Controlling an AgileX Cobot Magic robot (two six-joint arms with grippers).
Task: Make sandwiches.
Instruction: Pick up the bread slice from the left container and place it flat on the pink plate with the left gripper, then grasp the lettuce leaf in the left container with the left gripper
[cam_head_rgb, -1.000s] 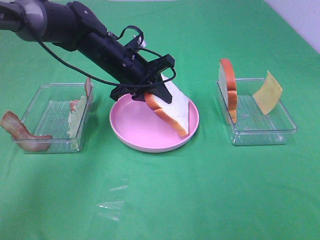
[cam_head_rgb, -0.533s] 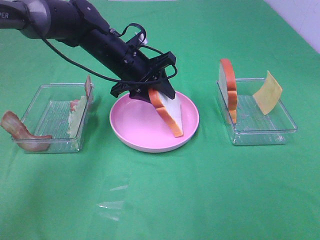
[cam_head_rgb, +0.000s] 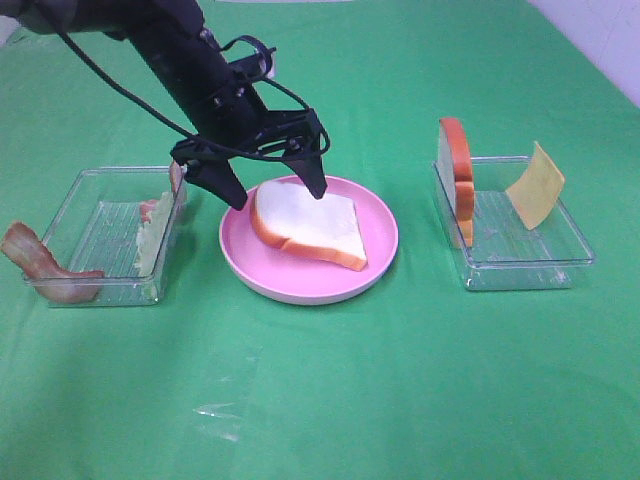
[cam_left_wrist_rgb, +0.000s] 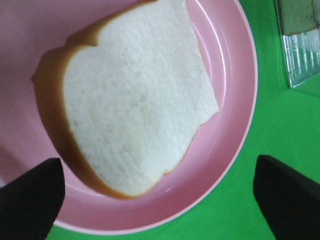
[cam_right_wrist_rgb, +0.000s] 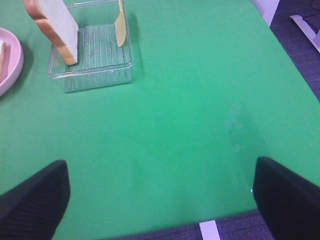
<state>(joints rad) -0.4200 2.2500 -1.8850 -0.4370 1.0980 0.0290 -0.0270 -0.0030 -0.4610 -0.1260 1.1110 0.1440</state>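
Note:
One white bread slice (cam_head_rgb: 305, 222) with an orange-brown crust lies flat on the pink plate (cam_head_rgb: 300, 293). My left gripper (cam_head_rgb: 277, 190) hangs just above the slice's far edge, open and holding nothing. The left wrist view shows the same slice (cam_left_wrist_rgb: 135, 100) on the plate (cam_left_wrist_rgb: 235, 125) below the left gripper (cam_left_wrist_rgb: 157, 195), both dark fingers spread wide. My right gripper (cam_right_wrist_rgb: 160, 200) is open over bare green cloth, out of the exterior view. A second bread slice (cam_head_rgb: 457, 180) and a yellow cheese square (cam_head_rgb: 535, 185) stand in the right tray (cam_head_rgb: 520, 270).
The left clear tray (cam_head_rgb: 100, 290) holds a pale green lettuce leaf (cam_head_rgb: 152, 240), with one bacon strip (cam_head_rgb: 45, 268) draped over its left corner and another (cam_head_rgb: 176, 175) at its far right corner. A green cloth covers the table. The right wrist view shows the table's near edge (cam_right_wrist_rgb: 210, 227).
My left gripper opened and rose. The bread slice it held tilted over the plate dropped out and now lies flat. The right gripper has not moved.

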